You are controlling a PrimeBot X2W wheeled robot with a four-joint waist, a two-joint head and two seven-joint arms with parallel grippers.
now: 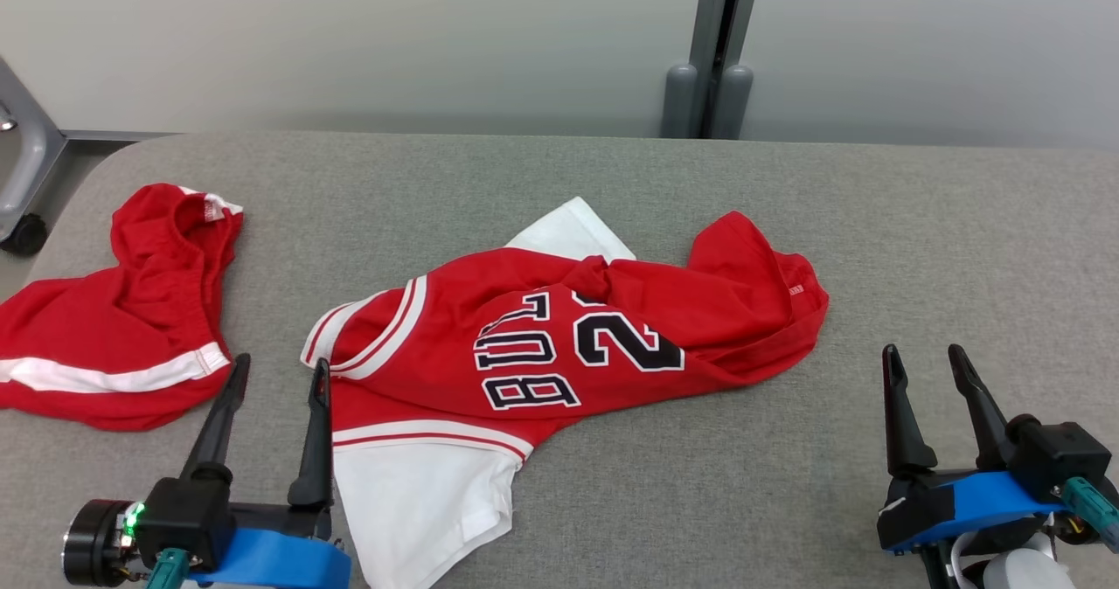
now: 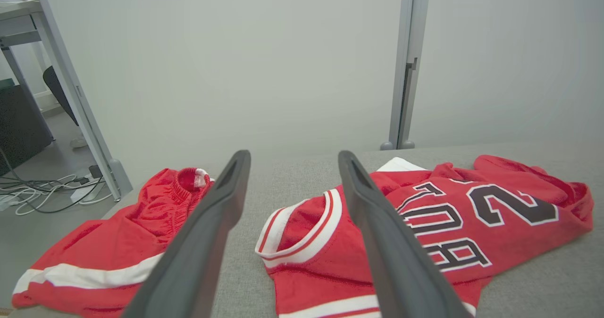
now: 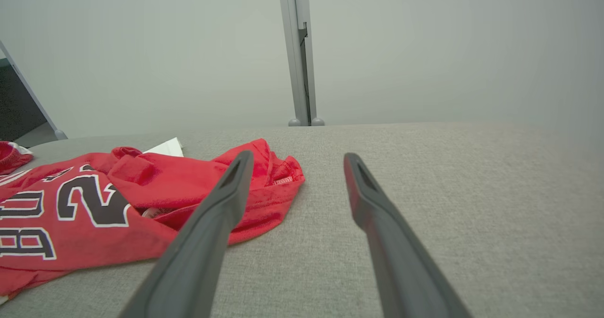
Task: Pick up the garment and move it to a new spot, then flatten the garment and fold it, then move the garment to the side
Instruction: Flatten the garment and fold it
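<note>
Left gripper (image 1: 281, 362) and right gripper (image 1: 922, 350), spread and empty, are flanking the crumpled red-and-white fabric jersey (image 1: 559, 344), which is awaiting flattening and folding.

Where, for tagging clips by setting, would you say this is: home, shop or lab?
Likely a lab or office workspace, not a home: a grey fabric-covered table, plain partition walls joined by a metal post, and loose cables on the floor.

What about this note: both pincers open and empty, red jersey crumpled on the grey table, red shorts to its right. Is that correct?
One error: the red shorts lie left of the jersey, not right; the head view shows it. The left pincer and right pincer are open and empty, the jersey crumpled on the grey table.
</note>
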